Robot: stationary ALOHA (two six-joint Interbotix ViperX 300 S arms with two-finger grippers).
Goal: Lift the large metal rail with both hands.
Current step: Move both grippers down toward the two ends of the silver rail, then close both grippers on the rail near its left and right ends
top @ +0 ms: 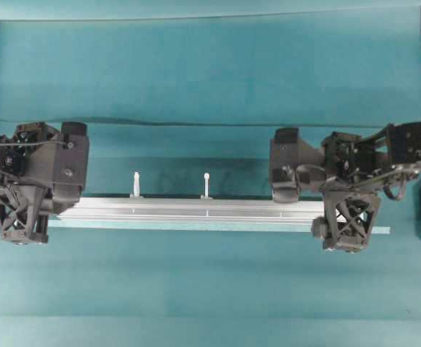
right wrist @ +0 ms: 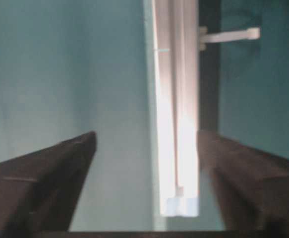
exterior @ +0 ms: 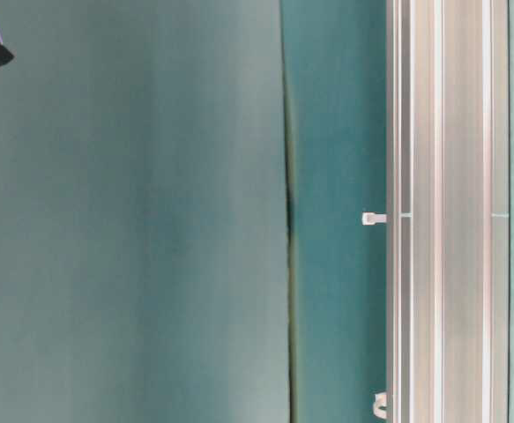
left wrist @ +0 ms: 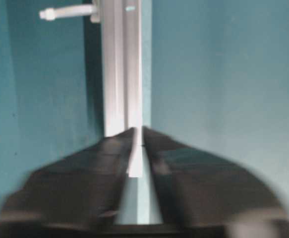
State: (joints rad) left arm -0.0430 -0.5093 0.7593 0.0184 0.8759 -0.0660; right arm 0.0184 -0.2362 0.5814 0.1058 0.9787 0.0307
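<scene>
Overhead: large metal rail (top: 196,210) lies flat on teal cloth (top: 196,72), left gripper (top: 22,210) and right gripper (top: 349,220) at its ends. Left wrist: fingers (left wrist: 85,173) blurred, nearly closed above the rail end; grip unclear. Right wrist: fingers (right wrist: 45,173) spread wide, clear of rail.

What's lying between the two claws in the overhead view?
The large metal rail spans the stretch from the left claw to the right claw, two white pegs standing along its far side. The overhead view shows it.
</scene>
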